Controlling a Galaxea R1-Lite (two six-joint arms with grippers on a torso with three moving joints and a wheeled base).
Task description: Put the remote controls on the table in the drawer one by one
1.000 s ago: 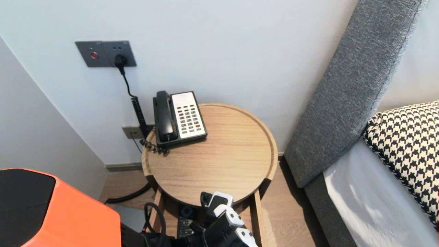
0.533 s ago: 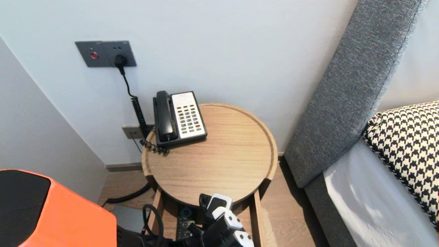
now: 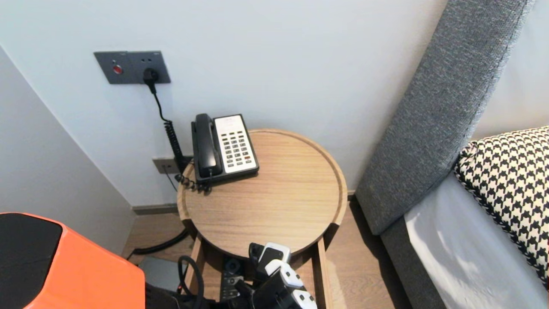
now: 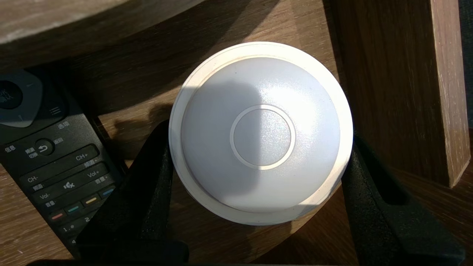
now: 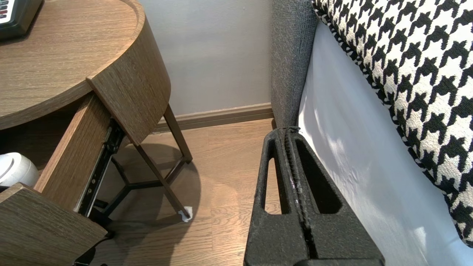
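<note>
**A:** What is hard to make out?

**B:** In the head view, most of it. The left gripper reaches under the round side table into the open drawer, and its own body hides what sits between its fingers. Only the top of a black remote control peeks out beside the arm.

**A:** And the left wrist view?

**B:** It fills that in. A white domed disc with a raised ring at its centre lies on the drawer floor, squarely between the two fingers. They stand wide apart and seem to press on its rim from both sides, though the dome's overhang covers the contact spots. The remote lies just outside one finger and the drawer's side wall just outside the other.

**A:** Any writing?

**B:** The remote's keys read "CH+", "CH-", "Vol+" and "Vol-", with small Chinese labels. The disc is unmarked.

**A:** The other arm?

**B:** The right gripper is parked by the bed, fingers pressed together, the white sheet just beside them. A sliver of the disc shows at that view's edge.
</note>
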